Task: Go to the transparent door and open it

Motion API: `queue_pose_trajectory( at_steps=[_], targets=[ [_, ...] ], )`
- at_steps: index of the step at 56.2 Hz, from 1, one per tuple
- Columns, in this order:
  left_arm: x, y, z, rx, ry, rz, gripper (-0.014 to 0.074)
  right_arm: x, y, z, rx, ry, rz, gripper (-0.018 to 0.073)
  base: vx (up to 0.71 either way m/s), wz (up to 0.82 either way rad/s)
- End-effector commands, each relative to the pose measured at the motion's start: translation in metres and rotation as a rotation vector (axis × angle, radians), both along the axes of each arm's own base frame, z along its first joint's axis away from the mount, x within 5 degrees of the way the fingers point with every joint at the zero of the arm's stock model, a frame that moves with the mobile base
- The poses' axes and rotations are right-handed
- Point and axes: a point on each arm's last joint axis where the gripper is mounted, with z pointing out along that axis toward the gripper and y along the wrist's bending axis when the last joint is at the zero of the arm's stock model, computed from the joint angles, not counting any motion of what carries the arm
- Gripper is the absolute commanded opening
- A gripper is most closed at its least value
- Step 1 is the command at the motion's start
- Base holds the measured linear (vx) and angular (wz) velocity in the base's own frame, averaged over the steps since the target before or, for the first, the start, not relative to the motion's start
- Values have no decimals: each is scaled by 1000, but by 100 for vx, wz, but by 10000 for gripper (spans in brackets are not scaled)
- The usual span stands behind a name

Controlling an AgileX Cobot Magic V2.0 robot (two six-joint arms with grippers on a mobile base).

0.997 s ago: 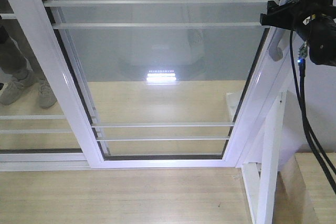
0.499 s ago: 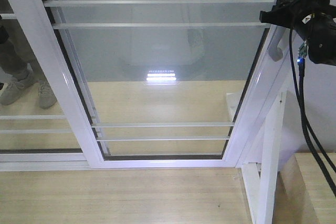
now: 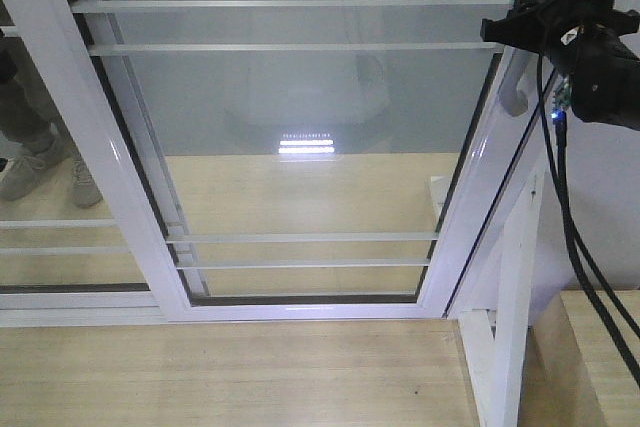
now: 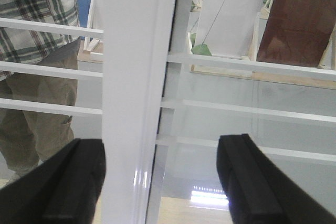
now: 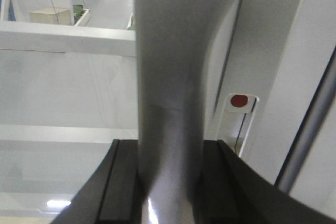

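handle (image 5: 168, 77) of transparent door (image 3: 300, 117) | gripped by right end effector (image 5: 169, 182)

Pale wooden floor (image 3: 230, 377) spans the front view from 5 to 8 o'clock. A bright strip of light (image 3: 307, 145) glares at centre. A white post (image 3: 515, 317) stands at 5 o'clock, with a plain pale wall (image 3: 605, 217) at 3 o'clock.
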Motion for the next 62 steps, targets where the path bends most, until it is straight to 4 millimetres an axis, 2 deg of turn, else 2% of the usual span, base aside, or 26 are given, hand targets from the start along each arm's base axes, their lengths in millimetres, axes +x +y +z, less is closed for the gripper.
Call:
queue_pose_trajectory(
  at_steps=[1,16,34,46,62],
  targets=[
    [0,1,23,-4,-125,22,565,-7,41,38,-117,-146,158,-9,0,-1],
    [0,1,23,-4,-125,22,565,-18,72,43,-113,-126,241,-9,0,0],
    [0,1,23,-4,-125,22,565,-44,119,59,-109,-100,372,-9,0,0],
    [0,1,22,-4,-123,22,565,-57,146,61,-74,-104,441,-9,0,1],
    [10,0,10,-5,-60,16,565,-86,196,62,-86,-122,593,-9,0,-1]
  ],
)
